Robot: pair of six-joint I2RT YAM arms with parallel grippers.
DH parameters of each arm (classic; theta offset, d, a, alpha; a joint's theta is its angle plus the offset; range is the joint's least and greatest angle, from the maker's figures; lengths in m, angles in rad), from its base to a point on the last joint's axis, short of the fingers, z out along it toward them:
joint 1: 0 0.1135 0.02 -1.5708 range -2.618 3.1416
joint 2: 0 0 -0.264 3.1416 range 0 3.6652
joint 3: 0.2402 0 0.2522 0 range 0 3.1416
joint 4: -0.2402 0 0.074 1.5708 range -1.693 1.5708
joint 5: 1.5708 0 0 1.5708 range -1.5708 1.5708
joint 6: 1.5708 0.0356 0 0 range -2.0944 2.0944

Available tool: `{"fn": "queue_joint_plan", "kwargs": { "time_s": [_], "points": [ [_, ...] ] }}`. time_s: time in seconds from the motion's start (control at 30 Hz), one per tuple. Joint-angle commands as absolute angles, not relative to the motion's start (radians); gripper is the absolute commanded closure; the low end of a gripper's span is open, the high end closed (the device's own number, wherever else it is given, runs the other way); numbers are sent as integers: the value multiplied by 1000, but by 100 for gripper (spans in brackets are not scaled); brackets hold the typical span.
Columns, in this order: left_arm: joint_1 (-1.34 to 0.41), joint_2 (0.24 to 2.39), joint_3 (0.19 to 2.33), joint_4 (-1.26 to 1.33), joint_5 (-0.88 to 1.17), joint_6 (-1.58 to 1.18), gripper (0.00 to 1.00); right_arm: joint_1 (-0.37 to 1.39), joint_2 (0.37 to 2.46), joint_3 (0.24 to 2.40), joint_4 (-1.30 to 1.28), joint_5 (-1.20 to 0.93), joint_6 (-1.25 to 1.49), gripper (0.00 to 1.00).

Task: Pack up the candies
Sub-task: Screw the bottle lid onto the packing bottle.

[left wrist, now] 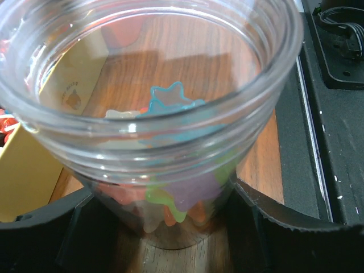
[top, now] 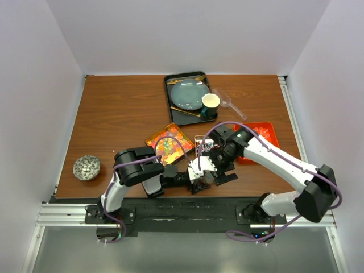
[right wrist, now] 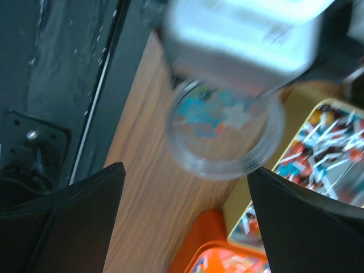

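My left gripper [top: 205,172] [left wrist: 165,227] is shut on a clear jar [left wrist: 153,119] that stands on the table. Star-shaped sweets [left wrist: 170,102] lie in the jar's bottom. My right gripper [top: 222,166] [right wrist: 185,187] hangs open just above and to the right of the jar [right wrist: 224,133], with nothing between its fingers [right wrist: 68,216]. Red-blue-white wrapped candies [right wrist: 330,145] fill a small yellow tin [top: 202,142] behind the jar. Multicoloured jelly beads [top: 169,145] lie in an orange tray to the tin's left.
A red tray [top: 259,139] [right wrist: 227,261] sits right of the tin. At the back stand a black tray [top: 170,102] with a plate, a green cup [top: 210,105] and a clear scoop [top: 230,105]. A round bowl [top: 86,168] lies far left.
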State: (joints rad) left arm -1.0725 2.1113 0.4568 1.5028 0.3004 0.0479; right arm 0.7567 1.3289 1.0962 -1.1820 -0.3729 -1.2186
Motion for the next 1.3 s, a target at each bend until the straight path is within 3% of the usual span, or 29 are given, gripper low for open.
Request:
{"fn": "queue_joint_plan", "kwargs": {
  "time_s": [0.0,0.17,0.57,1.27],
  "points": [
    [-1034,2180,434,1674,215,71,100,761,1244,1068,-1310,-324,-1140,9],
    [-1031,2181,437,1660,238,60,100,707,1223,1123,-1233,-314,-1052,10],
    [-1032,2175,445,1621,258,58,100,710,1460,1318,-1216,-494,-1134,8],
    [-1012,2197,457,1617,212,34,100,723,1450,1241,-1315,-482,-1190,9]
  ]
}}
